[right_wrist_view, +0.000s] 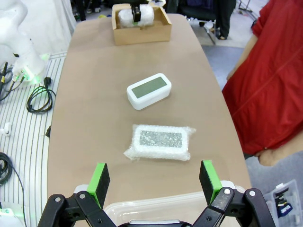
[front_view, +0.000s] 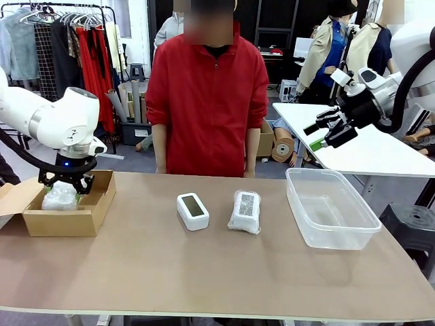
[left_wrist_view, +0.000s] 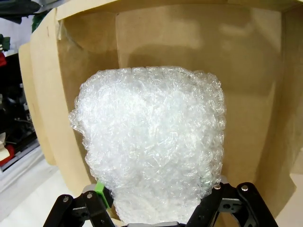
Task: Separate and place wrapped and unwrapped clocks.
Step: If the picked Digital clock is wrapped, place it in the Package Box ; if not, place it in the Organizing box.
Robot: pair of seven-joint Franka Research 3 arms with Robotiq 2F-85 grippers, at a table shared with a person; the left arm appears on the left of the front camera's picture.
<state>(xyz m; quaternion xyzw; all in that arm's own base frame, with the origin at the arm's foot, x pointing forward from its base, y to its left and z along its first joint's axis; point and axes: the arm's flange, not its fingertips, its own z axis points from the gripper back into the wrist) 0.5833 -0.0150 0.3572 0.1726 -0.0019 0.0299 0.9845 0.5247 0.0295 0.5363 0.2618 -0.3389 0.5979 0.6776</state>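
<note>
Over the table's left end, the left gripper (front_view: 66, 187) clamps a wrapped clock (front_view: 58, 197) inside the cardboard box (front_view: 68, 219); bare clock (front_view: 193, 210) and second wrapped clock (front_view: 245, 211) lie mid-table; left wrist: bundle between box walls; right wrist: right gripper (right_wrist_view: 154, 165) gapes above clear tub (right_wrist_view: 142, 206).

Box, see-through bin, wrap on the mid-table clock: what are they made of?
Box: looks like cardboard, matt brown, with folded flaps.
Bin: probably rigid clear plastic, glossy; the table shows through it.
Wrapped clock: the covering looks like bubble wrap, translucent, bumpy and crinkled.

Left end effector (front_view: 65, 186) clenched, right (right_wrist_view: 154, 178) splayed
</note>
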